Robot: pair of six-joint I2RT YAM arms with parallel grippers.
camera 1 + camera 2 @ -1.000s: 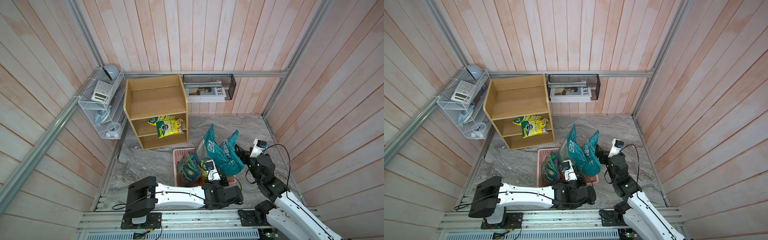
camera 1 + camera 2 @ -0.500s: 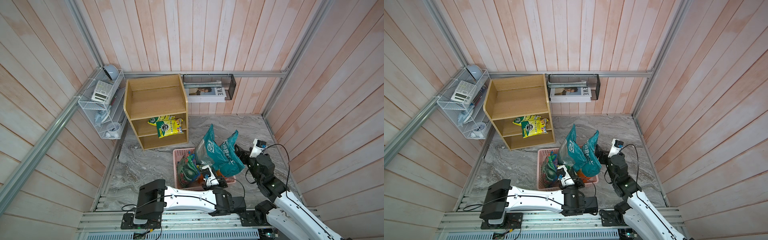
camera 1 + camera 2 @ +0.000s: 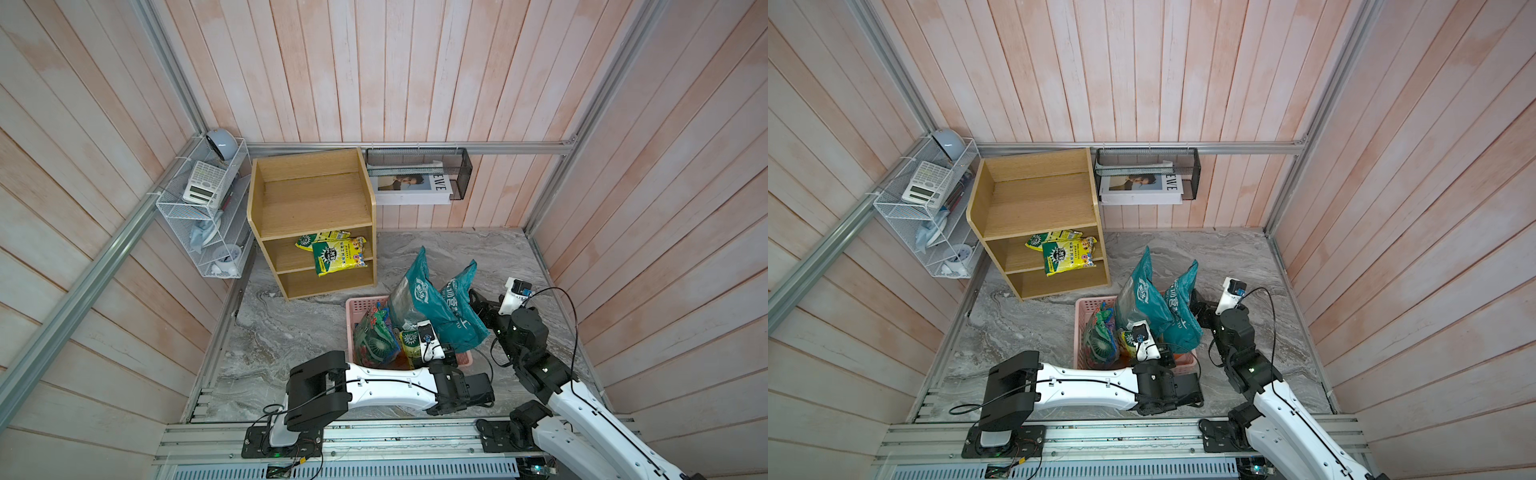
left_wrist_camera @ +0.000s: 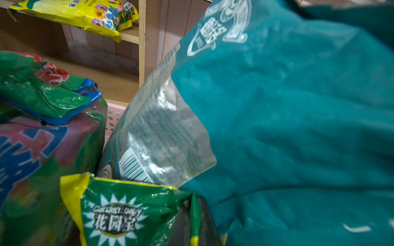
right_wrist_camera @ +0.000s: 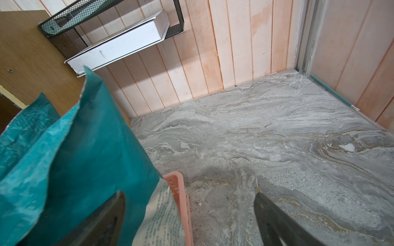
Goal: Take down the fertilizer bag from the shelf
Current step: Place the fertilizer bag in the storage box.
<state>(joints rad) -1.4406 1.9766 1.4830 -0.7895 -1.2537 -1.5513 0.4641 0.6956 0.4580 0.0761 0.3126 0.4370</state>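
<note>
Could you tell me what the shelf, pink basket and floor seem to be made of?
The shelf: wood or wood-look board, matte, with visible grain. The pink basket: moulded plastic, judging by its perforated walls. The floor: grey veined marble or marble-look sheet; unclear which.

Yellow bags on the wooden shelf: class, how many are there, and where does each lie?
2. Both lie on the middle tier of the shelf: the front yellow bag overhangs the edge; the rear yellow bag lies behind it, partly covered. More could be hidden behind them.
</note>
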